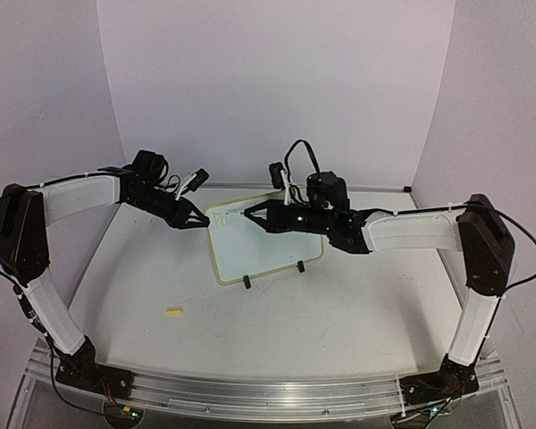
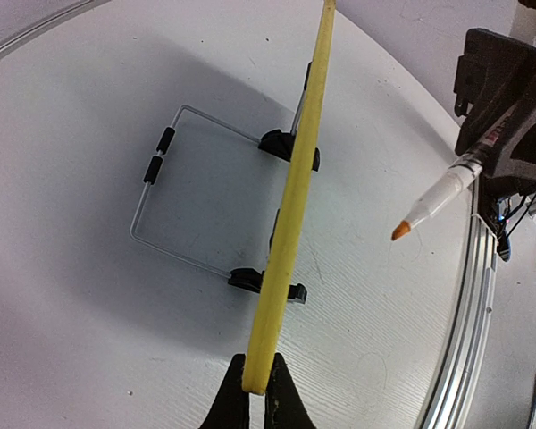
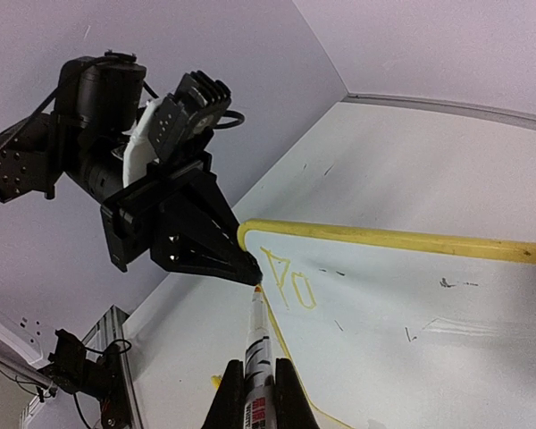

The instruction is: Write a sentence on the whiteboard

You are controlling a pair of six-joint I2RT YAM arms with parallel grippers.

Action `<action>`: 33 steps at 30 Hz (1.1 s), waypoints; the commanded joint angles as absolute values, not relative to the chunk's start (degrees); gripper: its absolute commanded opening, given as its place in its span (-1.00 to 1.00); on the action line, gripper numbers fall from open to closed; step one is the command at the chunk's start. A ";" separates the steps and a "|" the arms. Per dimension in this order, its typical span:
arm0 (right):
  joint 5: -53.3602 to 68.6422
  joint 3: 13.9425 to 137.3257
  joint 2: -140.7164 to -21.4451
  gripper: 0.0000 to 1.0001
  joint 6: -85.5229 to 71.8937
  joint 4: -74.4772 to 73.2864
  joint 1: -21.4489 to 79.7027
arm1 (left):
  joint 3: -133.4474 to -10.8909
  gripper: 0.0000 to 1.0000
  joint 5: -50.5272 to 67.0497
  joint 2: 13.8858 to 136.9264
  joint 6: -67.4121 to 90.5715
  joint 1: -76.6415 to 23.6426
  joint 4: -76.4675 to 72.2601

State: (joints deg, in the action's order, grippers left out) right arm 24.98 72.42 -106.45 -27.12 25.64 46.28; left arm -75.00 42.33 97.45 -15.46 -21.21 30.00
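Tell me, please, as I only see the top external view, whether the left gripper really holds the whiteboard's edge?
Observer: Yes; the left wrist view shows the left gripper shut on the yellow rim of the whiteboard.
Operator: Does the marker tip touch the face?
Observer: No; there the orange tip of the marker hangs clear of it.
Operator: Is anything written?
Observer: The right wrist view shows a few yellowish characters of writing near the corner, just ahead of the right gripper.
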 commanded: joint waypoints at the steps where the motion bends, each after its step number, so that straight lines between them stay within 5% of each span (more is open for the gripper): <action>1: 23.54 74.52 -107.76 -1.00 -26.51 27.14 46.22 | -75.86 -1.00 39.03 98.07 -17.19 -22.79 32.56; 33: 19.01 76.31 -111.44 -1.00 -28.53 26.58 46.04 | -75.94 -1.00 38.85 97.83 -17.34 -23.03 32.74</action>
